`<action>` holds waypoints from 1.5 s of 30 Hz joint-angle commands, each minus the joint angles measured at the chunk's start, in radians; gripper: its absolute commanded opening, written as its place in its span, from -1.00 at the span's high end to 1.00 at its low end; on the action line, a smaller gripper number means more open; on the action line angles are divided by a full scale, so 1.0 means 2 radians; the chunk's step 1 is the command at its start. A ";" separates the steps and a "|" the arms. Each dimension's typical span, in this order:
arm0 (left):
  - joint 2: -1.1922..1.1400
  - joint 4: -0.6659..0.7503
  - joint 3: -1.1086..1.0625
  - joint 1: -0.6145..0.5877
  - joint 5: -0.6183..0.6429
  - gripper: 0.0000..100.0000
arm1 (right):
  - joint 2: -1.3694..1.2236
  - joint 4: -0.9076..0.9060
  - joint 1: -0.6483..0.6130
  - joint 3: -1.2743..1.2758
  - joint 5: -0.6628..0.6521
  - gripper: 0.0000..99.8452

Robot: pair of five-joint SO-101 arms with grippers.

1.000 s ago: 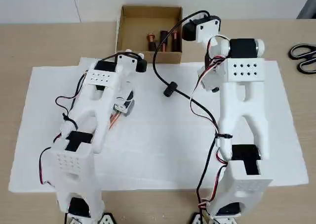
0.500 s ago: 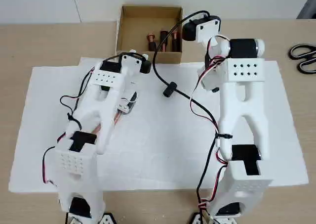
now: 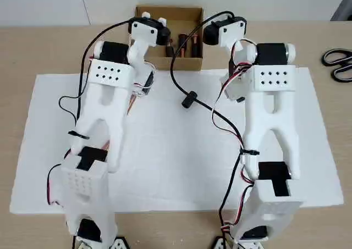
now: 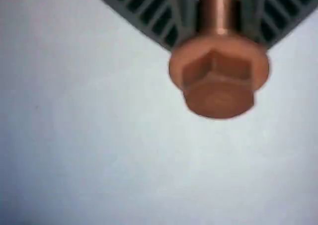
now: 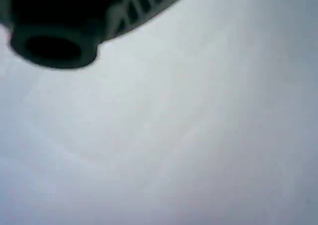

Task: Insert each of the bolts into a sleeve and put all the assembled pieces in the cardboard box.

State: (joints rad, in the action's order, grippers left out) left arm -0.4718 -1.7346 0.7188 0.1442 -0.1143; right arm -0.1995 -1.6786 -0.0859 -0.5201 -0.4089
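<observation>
One tabletop [image 3: 55, 45], pale wood. One white sheet [image 3: 181, 166] laid across its middle. Two arms side by side on the sheet: left arm [image 3: 107, 95] with its wrist at the near left corner of the box, right arm [image 3: 269, 106] with its wrist just beside the near right corner. One cardboard box [image 3: 144, 19], open-topped, at the far edge of the sheet. One pair of scissors [image 3: 338, 62] at the right edge of the tabletop. Several assembled pieces [image 3: 184, 45], copper and dark, in the right half of the box. Left end effector [image 4: 218, 9]: ribbed fingers [image 4: 149, 11] closed around one copper hex-head bolt [image 4: 218, 81], above the sheet. Right end effector [image 5: 64, 6]: clamped on one black sleeve [image 5: 52, 48], above the sheet.
</observation>
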 commanded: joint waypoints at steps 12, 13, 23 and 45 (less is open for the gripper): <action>0.366 -0.005 -0.154 0.002 0.097 0.99 | 0.392 0.000 -0.058 0.166 0.077 0.99; 0.377 0.003 -0.174 0.002 0.117 0.99 | 0.424 0.007 -0.066 0.193 0.078 0.99; 0.473 0.184 -0.392 0.003 0.225 0.99 | 0.662 0.395 -0.059 0.645 0.077 0.99; 0.688 0.540 -0.784 0.048 0.245 0.99 | 0.734 0.711 -0.048 1.024 0.196 0.99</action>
State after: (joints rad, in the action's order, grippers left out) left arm 0.8493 -0.7327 -0.8370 0.2440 0.3675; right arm 1.2459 -0.3560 -0.1718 1.4868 -0.1143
